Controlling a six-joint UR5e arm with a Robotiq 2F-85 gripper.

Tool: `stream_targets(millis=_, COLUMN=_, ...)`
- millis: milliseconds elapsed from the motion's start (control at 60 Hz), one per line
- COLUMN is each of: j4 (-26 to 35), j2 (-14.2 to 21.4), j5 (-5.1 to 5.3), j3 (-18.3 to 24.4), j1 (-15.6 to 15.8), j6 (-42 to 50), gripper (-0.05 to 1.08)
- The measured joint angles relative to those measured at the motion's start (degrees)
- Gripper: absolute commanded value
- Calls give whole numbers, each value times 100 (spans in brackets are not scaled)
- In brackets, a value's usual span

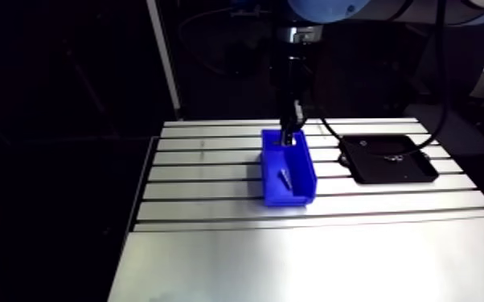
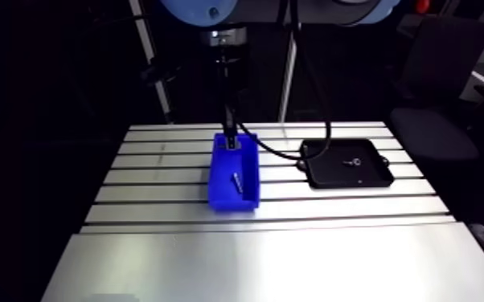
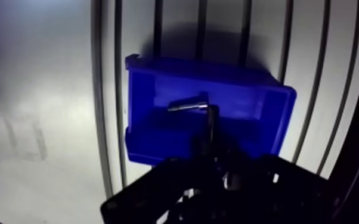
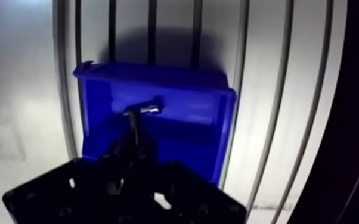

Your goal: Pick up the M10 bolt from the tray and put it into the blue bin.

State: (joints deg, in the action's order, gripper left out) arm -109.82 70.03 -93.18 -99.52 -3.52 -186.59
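The gripper (image 3: pixel 210 114) shows in the wrist view as one narrow dark stalk, its fingers seemingly pressed together with nothing between them. It hangs over one end of the blue bin (image 3: pixel 254 102). The M10 bolt (image 3: pixel 188 106) lies loose on the bin's floor, just ahead of the gripper's tip and below it, crosswise to the gripper. In the arm view the bin stands on the slotted surface (image 1: pixel 293 257), and the black tray (image 1: pixel 371 167) sits well apart beside it, holding a small metal piece (image 2: pixel 352 162).
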Motion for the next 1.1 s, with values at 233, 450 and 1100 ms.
stream_targets(millis=233, j4=-316, j2=-258, j5=-144, j3=-40, j1=36, j6=154, gripper=107)
stream_targets(millis=450, j4=-541, j2=-415, j5=-199, j3=-44, j1=43, j6=210, gripper=106)
stream_targets(millis=1100, j4=-687, j2=-657, j5=-279, j3=-61, j1=83, j6=308, gripper=98)
